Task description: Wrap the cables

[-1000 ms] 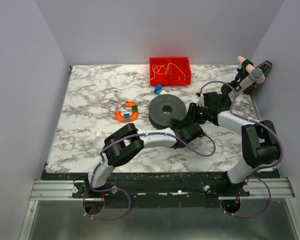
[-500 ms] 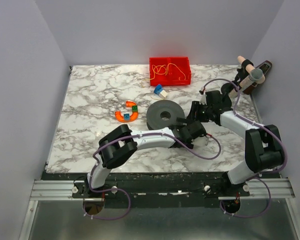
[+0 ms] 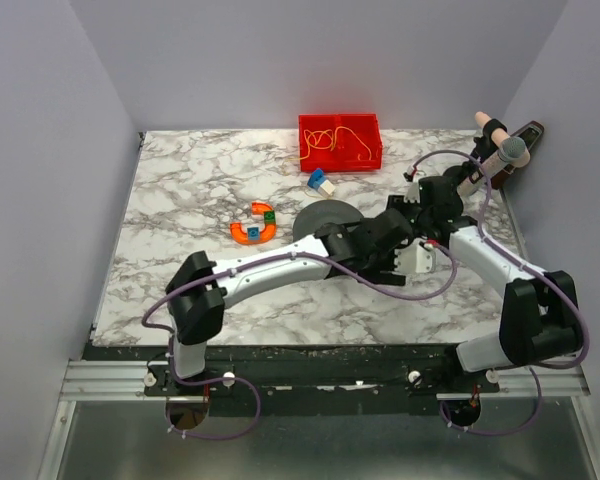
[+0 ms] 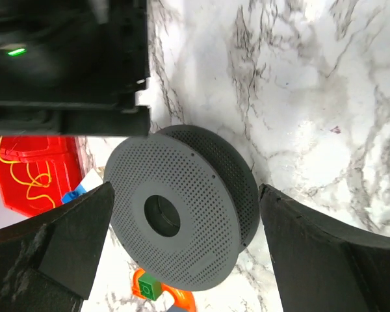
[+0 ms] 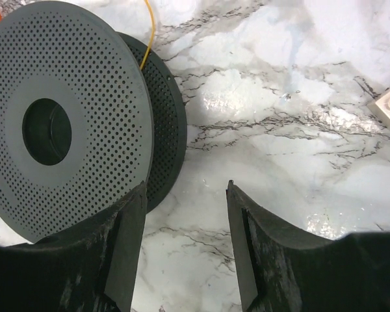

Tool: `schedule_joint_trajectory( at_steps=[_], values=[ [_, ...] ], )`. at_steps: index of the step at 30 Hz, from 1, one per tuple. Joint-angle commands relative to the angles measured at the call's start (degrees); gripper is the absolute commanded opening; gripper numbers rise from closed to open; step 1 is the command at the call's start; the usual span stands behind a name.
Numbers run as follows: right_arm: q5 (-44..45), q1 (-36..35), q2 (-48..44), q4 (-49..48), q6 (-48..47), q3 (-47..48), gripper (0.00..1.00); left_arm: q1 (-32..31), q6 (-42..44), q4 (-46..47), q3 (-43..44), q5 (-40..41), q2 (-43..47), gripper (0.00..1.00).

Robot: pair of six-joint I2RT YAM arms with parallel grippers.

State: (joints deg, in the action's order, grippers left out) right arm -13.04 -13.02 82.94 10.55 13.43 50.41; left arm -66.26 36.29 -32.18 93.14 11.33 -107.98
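A grey spool (image 3: pixel 318 214) sits on the marbled counter (image 3: pixel 180 200), its right side hidden where the left arm (image 3: pixel 270 268) and right arm (image 3: pixel 480 250) meet. Behind it, a red bin (image 3: pixel 340 164) holds the cables (image 3: pixel 325 140). A blue-white block (image 3: pixel 321 182) and an orange curved toy (image 3: pixel 252 228) lie nearby.

Cables (image 3: pixel 332 140) in bin (image 3: pixel 376 161) at back, spool (image 3: pixel 320 214) before it, blocks (image 3: pixel 253 226) leftward

The left arm (image 3: pixel 280 268) hides half the grey spool (image 3: pixel 320 212), the cables (image 3: pixel 332 140) too small to trace.
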Motion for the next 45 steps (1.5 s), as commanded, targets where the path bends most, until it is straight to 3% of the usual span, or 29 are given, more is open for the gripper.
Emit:
schedule_joint_trajectory(
  at_steps=[1,7,13,18,22,24,29,31,34,38,40,45],
  values=[
    [2.23,0.27,-4.18,2.46,-2.53,0.39,0.61,3.93,-6.49,-8.15,3.54,-12.89,8.12,0.99],
    [-3.29,0.27,-7.88,4.57,-9.12,1.97,0.61,13.94,-8.78,-10.88,-2.60,-19.68,20.95,0.96],
    [-7.26,0.18,-3.41,5.27,-9.48,7.58,0.61,30.64,-8.87,-9.74,-14.11,-20.91,30.02,0.66],
    [-12.70,0.01,4.41,3.87,-8.33,14.26,0.61,36.63,-8.08,-7.28,-24.83,-20.48,33.01,0.67],
    [-15.87,-1.30,11.44,3.61,-9.38,19.97,0.61,39.97,-8.43,-5.61,-28.54,-21.34,34.15,0.68],
    [-15.62,-3.49,13.38,3.60,-12.80,22.87,0.61,42.17,-8.26,-5.52,-29.33,-22.58,34.68,0.68],
    [-13.59,-11.05,15.67,13.25,-38.17,29.12,0.61,45.07,-8.08,-4.73,-32.05,-21.35,36.17,0.69],
    [-14.99,-12.47,15.94,17.64,-45.92,29.39,0.57,46.65,-8.08,-4.03,-33.46,-21.79,37.05,0.70],
    [-18.07,-13.09,17.25,22.05,-50.43,31.14,0.46,48.24,-8.52,-2.89,-34.69,-22.49,37.76,0.70],
    [-10.72,-16.33,22.43,28.02,-53.32,35.97,0.28,48.86,-9.13,-2.80,-34.70,-23.19,36.88,0.70],
    [-7.46,-17.83,24.19,28.30,-54.21,36.51,0.20,49.03,-9.22,-2.80,-34.52,-23.64,36.79,0.70],
    [-5.42,-19.94,24.82,25.32,-55.79,35.37,0.12,49.30,-9.22,-2.97,-34.43,-23.90,36.97,0.70]
  ],
)
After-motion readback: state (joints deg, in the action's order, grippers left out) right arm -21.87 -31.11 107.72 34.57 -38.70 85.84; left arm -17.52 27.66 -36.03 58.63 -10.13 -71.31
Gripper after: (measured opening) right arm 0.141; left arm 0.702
